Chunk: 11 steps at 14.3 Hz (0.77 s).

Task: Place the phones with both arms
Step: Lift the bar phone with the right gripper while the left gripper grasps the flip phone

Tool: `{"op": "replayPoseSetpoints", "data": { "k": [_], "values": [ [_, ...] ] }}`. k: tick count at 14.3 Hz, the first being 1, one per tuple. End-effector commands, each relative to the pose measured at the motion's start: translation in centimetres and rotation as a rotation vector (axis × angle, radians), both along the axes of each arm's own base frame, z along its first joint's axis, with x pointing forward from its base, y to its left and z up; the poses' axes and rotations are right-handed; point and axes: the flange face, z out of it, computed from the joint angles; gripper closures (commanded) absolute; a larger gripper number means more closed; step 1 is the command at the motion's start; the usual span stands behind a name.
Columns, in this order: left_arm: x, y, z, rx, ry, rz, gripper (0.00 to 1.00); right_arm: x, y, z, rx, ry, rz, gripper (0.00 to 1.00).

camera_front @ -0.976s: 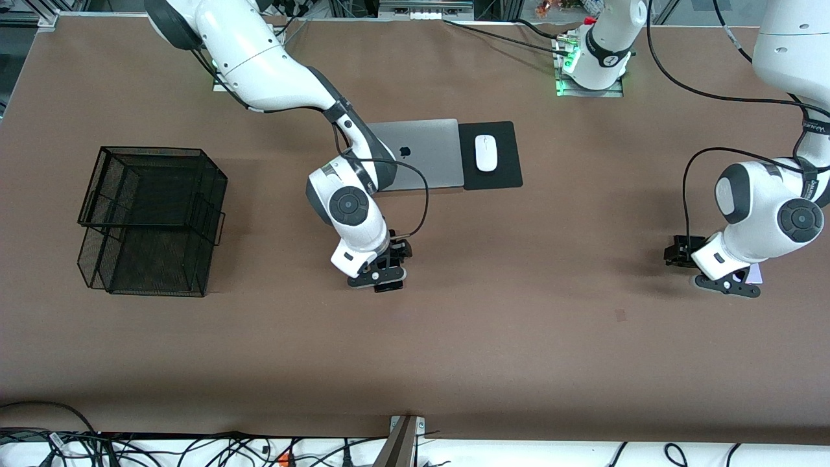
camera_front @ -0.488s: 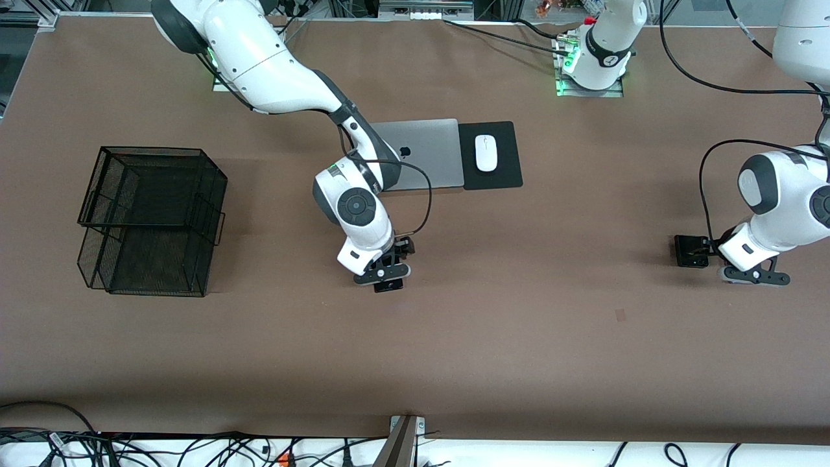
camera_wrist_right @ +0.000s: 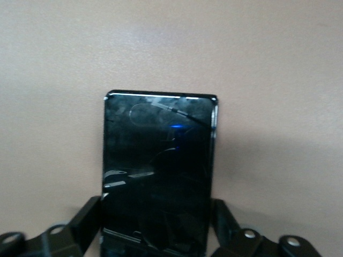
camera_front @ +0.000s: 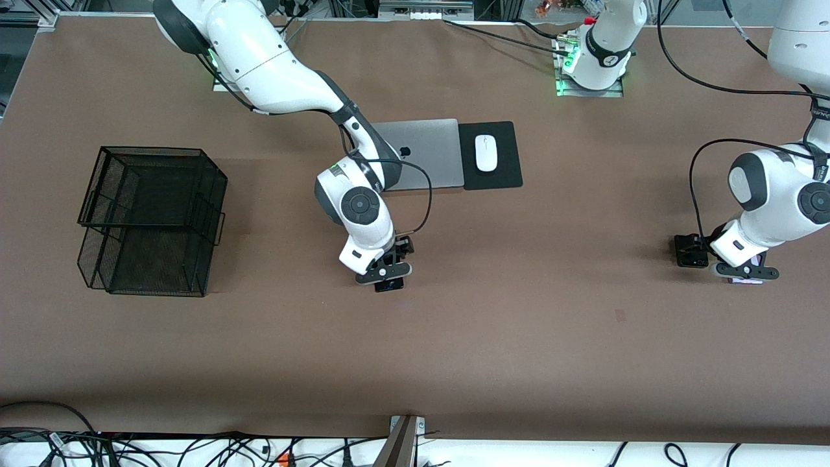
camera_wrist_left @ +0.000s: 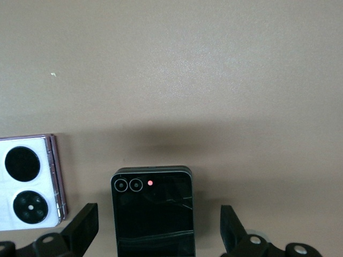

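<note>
Two-arm phone placement, seen at the moment of grasping. My right gripper (camera_front: 387, 280) is low over the middle of the tabletop (camera_front: 519, 337), nearer the front camera than the grey laptop (camera_front: 421, 152). In the right wrist view the long black phone (camera_wrist_right: 159, 171) lies flat between my right fingers (camera_wrist_right: 86, 219), which are just starting to close on its two long edges. Its long axis runs straight out from the palm, so the fingers span its narrow width. It is not yet lifted from the tabletop.

My left gripper (camera_front: 739, 272) hangs low toward the left arm's end of the tabletop, well apart from the laptop. Its fingers (camera_wrist_left: 80, 230) are spread wide, with the black flip phone (camera_wrist_left: 153, 211) lying flat between them and a clear gap on each side. That phone points away from the palm, as the long one does. The lavender-white phone (camera_wrist_left: 29, 182) with two black circles lies just beside the flip phone, outside one finger.

The relation that governs the coming move: each phone is already centred in its own arm's grasp, axis in line with the wrist. The black mesh tray (camera_front: 152, 220), standing toward the right arm's end, is far closer to my right gripper, so I judge that the right arm's phone goes there first. A white mouse (camera_front: 485, 153) on its pad lies beside the laptop.
</note>
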Motion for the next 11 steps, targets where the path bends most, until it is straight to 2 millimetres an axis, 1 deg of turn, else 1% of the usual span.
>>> {"op": "replayPoseSetpoints", "data": {
  "k": [1,2,3,4,5,6,7,9,11],
  "values": [
    [-0.4,0.9,-0.7,-0.014,-0.024,0.036,0.0,0.3,-0.5,-0.4,-0.02,-0.007,0.027,0.61],
    [-0.4,1.0,-1.0,-0.014,-0.032,0.051,0.0,0.4,-0.5,-0.2,-0.015,-0.007,0.023,0.79],
    [-0.5,1.1,-1.4,-0.016,-0.03,0.057,0.0,0.5,-0.4,0.2,-0.012,-0.01,0.023,0.9],
    [-0.6,1.3,-1.4,-0.016,-0.03,0.06,0.0,0.7,-0.6,0.5,-0.01,-0.012,0.016,0.98],
    [-0.7,1.4,-1.5,-0.016,-0.031,0.063,0.0,1.1,-0.8,1.2,-0.004,-0.021,0.009,0.99],
    [-0.7,1.4,-1.6,-0.016,-0.032,0.064,0.0,1.7,-1.5,2.2,0.001,-0.029,-0.003,0.99],
    [-0.7,1.4,-1.7,-0.016,-0.031,0.072,0.0,2.8,-2.7,4.3,0.011,-0.042,-0.029,0.99],
    [-0.9,1.2,-2.0,-0.017,-0.035,0.091,0.0,4.8,-6.4,9.2,-0.007,-0.022,-0.087,0.99],
    [-0.9,1.1,-2.7,-0.018,-0.037,0.091,0.0,6.7,-12.2,13.7,-0.048,0.025,-0.165,0.99]
  ]
}}
